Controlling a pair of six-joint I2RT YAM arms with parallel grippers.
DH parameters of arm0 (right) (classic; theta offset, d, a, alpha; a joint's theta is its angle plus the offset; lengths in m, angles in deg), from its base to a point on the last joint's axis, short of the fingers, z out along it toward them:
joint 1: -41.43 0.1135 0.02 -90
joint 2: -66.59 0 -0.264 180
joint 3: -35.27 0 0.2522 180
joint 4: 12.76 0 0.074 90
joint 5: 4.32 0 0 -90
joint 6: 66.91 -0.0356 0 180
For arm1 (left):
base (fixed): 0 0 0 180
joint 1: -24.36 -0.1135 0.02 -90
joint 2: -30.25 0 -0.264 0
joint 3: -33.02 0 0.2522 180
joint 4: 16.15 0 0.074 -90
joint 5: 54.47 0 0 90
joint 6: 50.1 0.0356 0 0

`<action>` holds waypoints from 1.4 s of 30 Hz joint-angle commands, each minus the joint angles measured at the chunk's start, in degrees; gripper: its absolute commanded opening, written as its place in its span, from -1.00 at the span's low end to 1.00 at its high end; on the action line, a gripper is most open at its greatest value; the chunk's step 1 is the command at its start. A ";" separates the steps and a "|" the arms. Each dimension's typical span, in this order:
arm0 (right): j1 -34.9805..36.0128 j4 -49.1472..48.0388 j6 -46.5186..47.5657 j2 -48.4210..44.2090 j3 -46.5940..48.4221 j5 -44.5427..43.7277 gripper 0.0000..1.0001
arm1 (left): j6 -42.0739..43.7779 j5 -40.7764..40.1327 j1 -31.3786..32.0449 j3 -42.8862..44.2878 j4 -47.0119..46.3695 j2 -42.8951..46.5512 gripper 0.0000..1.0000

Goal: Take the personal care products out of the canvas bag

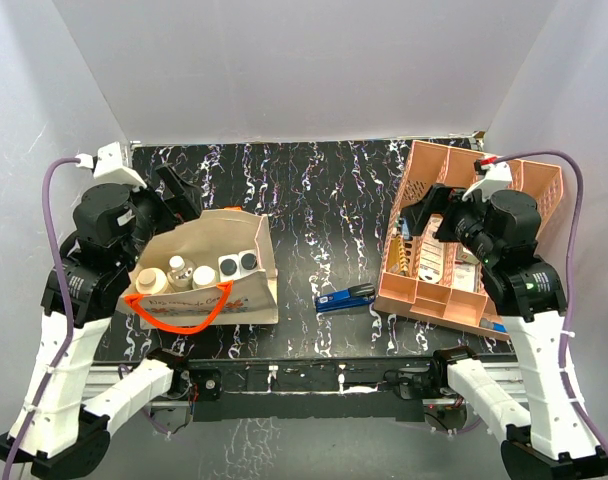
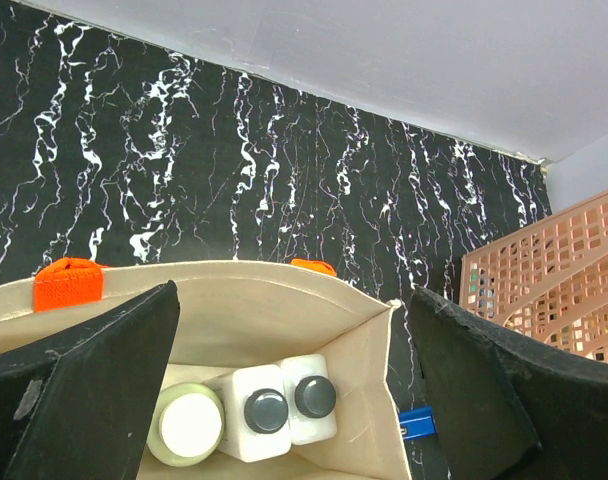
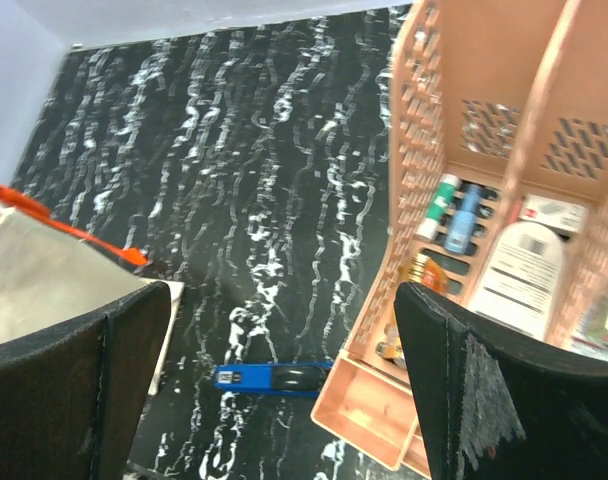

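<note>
Nothing is out yet. All five bottles stand inside the canvas bag (image 1: 249, 300) on the desk's (image 1: 324, 200) left: olive-tan cylinder (image 1: 149, 281), tiny clear bottle (image 1: 179, 268), cream cylinder (image 1: 204, 277) and two white black-capped bottles (image 1: 229, 266). The left gripper (image 2: 294, 295) hovers above the bag's far rim, fingers apart. The right gripper (image 3: 282, 290), also apart, hangs over the pink organizer (image 1: 419, 170).

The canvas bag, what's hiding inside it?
Inside the canvas bag stand two white bottles with black caps, a cream cylinder, a tiny clear bottle and a tan cylinder. Anything beneath them is hidden.
</note>
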 commanded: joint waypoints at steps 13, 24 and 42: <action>11.43 -20.24 -1.51 14.27 1.74 27.38 0.97 | -8.08 12.16 -4.63 -3.72 8.86 5.86 0.94; 32.60 -24.43 5.98 35.95 15.30 15.39 0.97 | -15.69 8.11 -4.81 -2.39 22.28 10.54 0.94; 43.90 -11.93 20.96 68.47 48.19 4.31 0.78 | -40.56 -3.44 -4.84 -11.86 38.53 19.47 0.94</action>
